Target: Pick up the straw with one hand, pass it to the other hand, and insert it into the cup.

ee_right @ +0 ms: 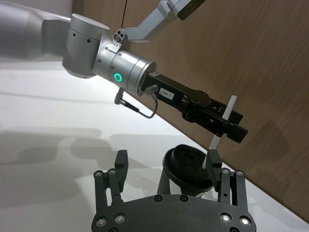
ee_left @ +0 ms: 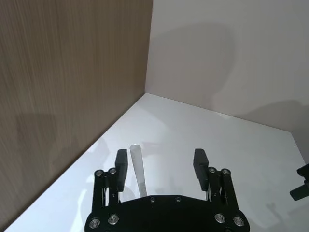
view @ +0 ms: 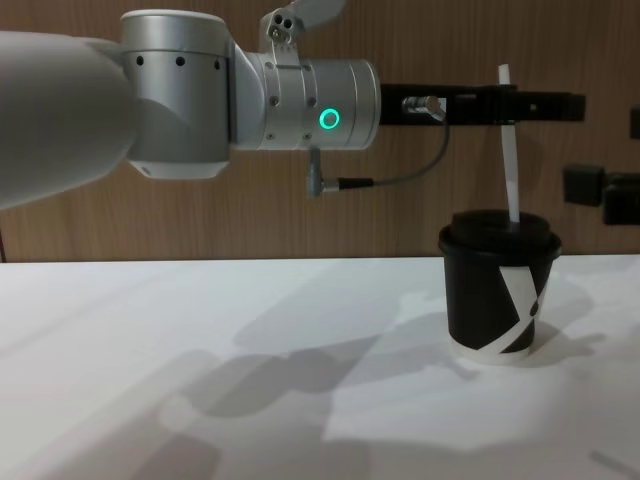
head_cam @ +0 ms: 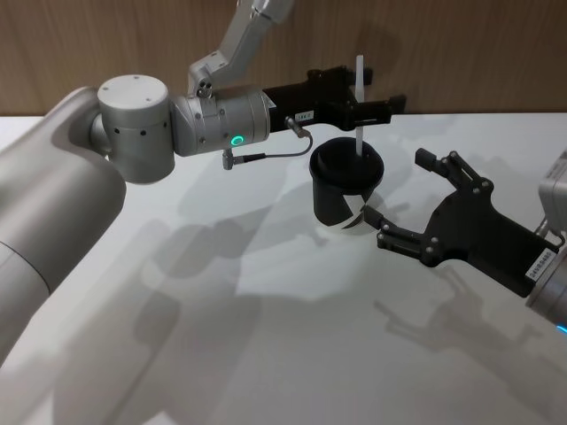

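A white table (head_cam: 266, 354) runs up to a wood-panelled wall (head_cam: 106, 44).

From the head view's left edge, the left arm (head_cam: 133, 128), silver with a green ring light (head_cam: 236, 140), reaches toward 3 o'clock. A thin grey cable (head_cam: 275, 155) loops under its wrist. The left gripper (head_cam: 383, 108), long and black with a white label, hangs above the table, over the cup. In the left wrist view its 2 fingers (ee_left: 121, 169) stand apart; the straw (ee_left: 138, 169) stands close beside 1 finger, with a clear gap to the other.

Near the centre of the head view, at about 1 o'clock, the cup (head_cam: 341, 190) stands upright on the table. It is black with a black lid, a slanted white stripe and a white base rim. The straw, thin and white, stands nearly upright with its lower end in the lid and its top rising past the left gripper.

At about 3 o'clock in the head view, the right gripper (head_cam: 397, 199) hovers just beside the cup, its 2 fingers (head_cam: 447, 164) spread wide and holding nothing. In the right wrist view these fingers frame the cup without touching it.
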